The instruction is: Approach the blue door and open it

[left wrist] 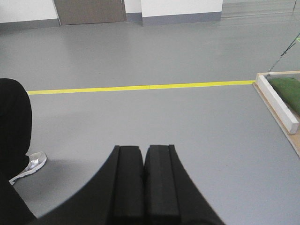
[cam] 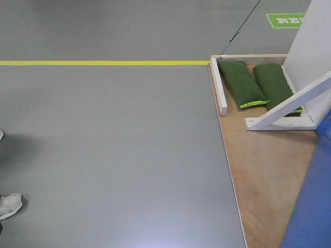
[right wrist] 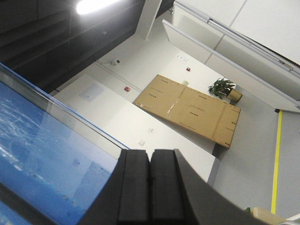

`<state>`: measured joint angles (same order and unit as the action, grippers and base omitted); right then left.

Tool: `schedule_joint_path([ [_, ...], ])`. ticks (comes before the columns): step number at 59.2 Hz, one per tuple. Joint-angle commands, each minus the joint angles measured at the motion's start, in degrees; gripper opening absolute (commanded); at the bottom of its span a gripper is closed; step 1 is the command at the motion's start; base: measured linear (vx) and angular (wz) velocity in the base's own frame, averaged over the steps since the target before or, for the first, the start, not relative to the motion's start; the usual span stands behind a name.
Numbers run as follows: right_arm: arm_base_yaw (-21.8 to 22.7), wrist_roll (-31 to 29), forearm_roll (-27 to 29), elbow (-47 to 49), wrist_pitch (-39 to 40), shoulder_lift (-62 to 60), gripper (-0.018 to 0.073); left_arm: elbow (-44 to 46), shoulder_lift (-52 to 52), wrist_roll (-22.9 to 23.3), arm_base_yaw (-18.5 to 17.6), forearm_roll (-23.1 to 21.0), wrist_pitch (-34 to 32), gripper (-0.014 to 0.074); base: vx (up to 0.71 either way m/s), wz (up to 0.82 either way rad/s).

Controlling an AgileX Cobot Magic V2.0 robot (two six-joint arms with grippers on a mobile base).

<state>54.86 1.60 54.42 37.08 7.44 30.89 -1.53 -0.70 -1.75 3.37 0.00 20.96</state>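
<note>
The blue door (cam: 313, 206) fills the lower right corner of the front view, above a plywood base (cam: 258, 170), and the lower left of the right wrist view (right wrist: 42, 154). The left gripper (left wrist: 144, 154), bottom centre over grey floor, is clenched on nothing. So is the right gripper (right wrist: 151, 157). Two green sandbags (cam: 243, 82) lie at upper right.

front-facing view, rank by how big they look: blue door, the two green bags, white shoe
1. blue door, largest though cut off by the frame.
2. left green bag and right green bag, about alike; the white brace hides part of the right one.
3. white shoe, smallest, also cut off.
</note>
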Motion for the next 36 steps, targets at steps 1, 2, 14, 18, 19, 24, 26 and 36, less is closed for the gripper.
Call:
schedule_joint_path([
  [1,0.16,-0.61,-1.28,1.57,-4.04,1.35,0.0002,-0.22,-0.83,0.18,-0.44,0.0,-4.47,0.007,0.0,0.0],
  [2,0.16,-0.61,-1.28,1.57,-4.54,1.47,0.0002,-0.22,-0.83,0.18,-0.44,0.0,-4.47,0.007,0.0,0.0],
  [14,0.16,-0.61,-1.28,1.57,-7.77,3.4,0.0002,-0.22,-0.83,0.18,-0.44,0.0,-4.47,0.007,0.0,0.0],
  [18,0.16,-0.61,-0.96,1.57,-8.56,4.06,0.0002,-0.22,-0.83,0.18,-0.44,0.0,-4.47,0.007,0.0,0.0],
  [19,0.16,-0.61,-0.56,1.57,-8.71,4.19,0.0002,-0.22,-0.83,0.18,-0.44,0.0,-4.47,0.007,0.0,0.0],
  [24,0.16,-0.61,1.84,1.57,-9.84,4.27,0.0002,-0.22,-0.83,0.18,-0.44,0.0,-4.47,0.007,0.0,0.0],
  [26,0.16,-0.61,2.88,1.57,-10.8,4.27,0.0002,-0.22,-0.83,0.18,-0.44,0.0,-4.47,0.007,0.0,0.0],
  [36,0.16,-0.61,6.13,1.57,-17.37,4.27,0.0002,-0.22,-0.83,0.18,-0.44,0.0,-4.47,0.007,0.0,0.0],
])
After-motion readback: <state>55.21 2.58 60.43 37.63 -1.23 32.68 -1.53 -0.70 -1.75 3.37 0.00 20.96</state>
